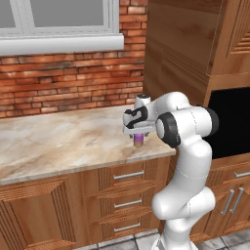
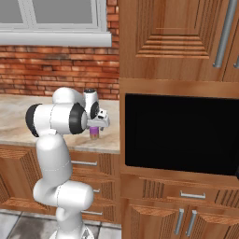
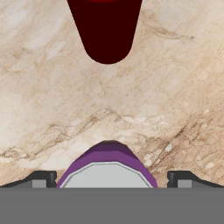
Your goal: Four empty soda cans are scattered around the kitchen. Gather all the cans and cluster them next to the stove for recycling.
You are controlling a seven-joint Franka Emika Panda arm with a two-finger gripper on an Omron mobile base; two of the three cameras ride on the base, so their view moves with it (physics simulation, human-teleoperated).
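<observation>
Gripper (image 3: pixel 108 183) hangs spread wide over a purple can (image 1: pixel 139 140) with a silver top, standing upright near the marble counter's (image 1: pixel 58 141) front edge. Beyond it stands a dark red can (image 3: pixel 106 28); bare marble stretches leftward.

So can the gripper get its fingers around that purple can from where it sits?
Probably yes. The gripper is open and sits right above the purple can on the marble counter, a fingertip either side. The dark red can stands apart beyond it.
</observation>
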